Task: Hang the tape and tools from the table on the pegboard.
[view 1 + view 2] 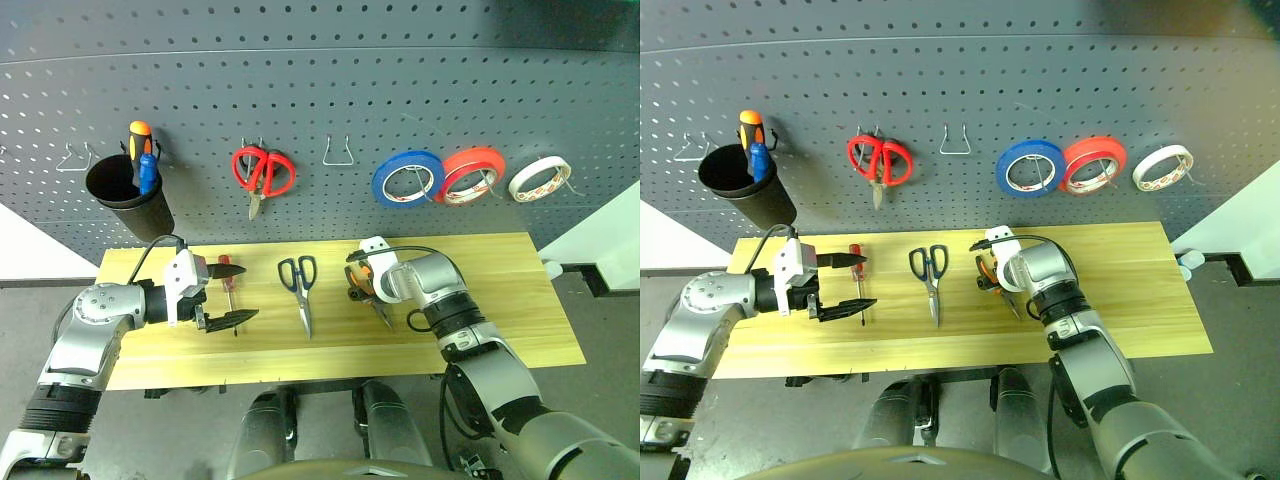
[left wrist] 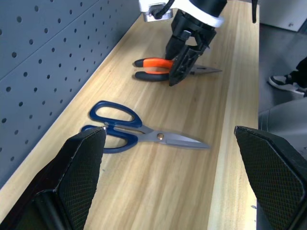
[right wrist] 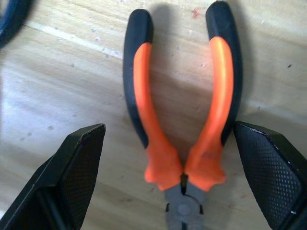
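The pliers (image 3: 182, 120) lay flat on the table (image 1: 520, 300), just right of the dark-handled scissors (image 1: 300, 290), with the right gripper (image 2: 184, 60) spread wide and angled down over their orange-and-black handles. The left gripper (image 1: 222, 295) hung just as wide open over the red screwdriver (image 1: 854, 275), holding nothing. The pliers looked stiff, compact and fairly heavy for their size, and the rubbery handles near the joint seemed the surest place to pinch, since the bare metal nose would likely slip
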Controlling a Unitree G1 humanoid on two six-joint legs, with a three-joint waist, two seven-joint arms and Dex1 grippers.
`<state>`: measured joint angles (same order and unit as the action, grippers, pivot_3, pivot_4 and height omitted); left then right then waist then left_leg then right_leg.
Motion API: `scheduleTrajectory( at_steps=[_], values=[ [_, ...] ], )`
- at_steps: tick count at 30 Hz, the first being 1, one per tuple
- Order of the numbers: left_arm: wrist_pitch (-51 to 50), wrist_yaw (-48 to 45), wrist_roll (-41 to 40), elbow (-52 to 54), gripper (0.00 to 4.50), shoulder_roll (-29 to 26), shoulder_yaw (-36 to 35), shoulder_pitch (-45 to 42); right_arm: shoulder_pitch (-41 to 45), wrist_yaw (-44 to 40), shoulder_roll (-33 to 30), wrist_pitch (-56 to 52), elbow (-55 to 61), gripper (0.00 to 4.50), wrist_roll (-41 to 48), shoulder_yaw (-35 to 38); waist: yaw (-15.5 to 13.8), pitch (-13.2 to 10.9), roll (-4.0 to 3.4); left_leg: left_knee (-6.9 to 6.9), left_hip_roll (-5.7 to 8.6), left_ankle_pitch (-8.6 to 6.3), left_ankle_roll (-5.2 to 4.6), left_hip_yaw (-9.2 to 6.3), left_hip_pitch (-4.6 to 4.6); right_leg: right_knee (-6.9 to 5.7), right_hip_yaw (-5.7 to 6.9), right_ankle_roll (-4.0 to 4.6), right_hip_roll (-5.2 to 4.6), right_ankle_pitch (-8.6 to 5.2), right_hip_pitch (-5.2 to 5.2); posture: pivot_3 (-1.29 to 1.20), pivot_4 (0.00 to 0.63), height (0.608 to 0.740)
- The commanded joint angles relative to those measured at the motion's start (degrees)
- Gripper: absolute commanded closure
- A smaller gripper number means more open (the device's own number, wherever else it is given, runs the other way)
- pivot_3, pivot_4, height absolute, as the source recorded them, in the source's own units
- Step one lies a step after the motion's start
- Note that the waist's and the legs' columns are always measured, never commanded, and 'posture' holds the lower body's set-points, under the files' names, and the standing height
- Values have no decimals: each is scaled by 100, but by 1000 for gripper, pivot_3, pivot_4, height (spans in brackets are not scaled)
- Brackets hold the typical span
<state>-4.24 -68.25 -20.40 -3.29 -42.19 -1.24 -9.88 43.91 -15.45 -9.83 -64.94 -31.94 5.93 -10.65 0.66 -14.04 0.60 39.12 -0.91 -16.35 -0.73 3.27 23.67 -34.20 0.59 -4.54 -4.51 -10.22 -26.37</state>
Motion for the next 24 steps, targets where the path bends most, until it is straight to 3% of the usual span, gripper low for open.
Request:
scheduleTrajectory(
  at_steps=[1, 3, 6, 9, 11, 16, 24],
  values=[
    [73, 18, 29, 66, 0, 19, -25, -59, 21, 1, 46, 20, -219, 51, -153, -101, -9, 0, 0, 0, 0, 0, 0, -1, 0, 1, 1, 0, 0, 0, 2, 119, 265, 740],
    [90, 19, 44, 41, 0, 32, -11, -71, 40, -21, 47, 15, -253, 51, -195, -130, -4, 0, 1, 0, 1, 0, 0, -1, 0, 2, 1, 0, -2, 0, 3, 120, 264, 740],
    [106, 7, 61, 3, 0, 59, 3, -88, 9, -212, -16, -164, -180, 610, -277, -413, -5, 0, 0, 0, 1, 0, 0, -1, 0, 3, 1, 0, -2, 0, 2, 120, 263, 740],
    [126, -12, 84, -50, 0, 82, 8, -115, 12, -310, -23, -223, -176, 1628, -327, -504, -2, 0, 1, -3, 0, 0, 0, -3, 0, 2, 3, -1, -1, -1, 0, 117, 261, 740],
    [142, -39, 91, -86, 0, 98, 11, -140, 32, -339, -17, -332, -127, 2039, -327, -464, -1, 1, 1, -4, 0, 0, 0, -3, 0, 2, 4, -1, -1, -1, 0, 112, 256, 740],
    [201, -172, 48, -149, 0, 156, 38, -251, -67, -753, -203, -458, 447, 2042, -192, -518, -2, 1, 1, -4, 0, 0, 0, -4, 2, 3, 4, -1, -2, -1, -1, 92, 235, 740],
    [80, -373, -153, -11, 0, 324, 54, -399, -625, -2092, -1212, -1527, 3521, 2043, 1126, -311, -6, 12, 5, 4, 3, 1, 0, -10, 72, -1, 16, -37, -3, 20, -51, 62, 174, 740]
  ],
)
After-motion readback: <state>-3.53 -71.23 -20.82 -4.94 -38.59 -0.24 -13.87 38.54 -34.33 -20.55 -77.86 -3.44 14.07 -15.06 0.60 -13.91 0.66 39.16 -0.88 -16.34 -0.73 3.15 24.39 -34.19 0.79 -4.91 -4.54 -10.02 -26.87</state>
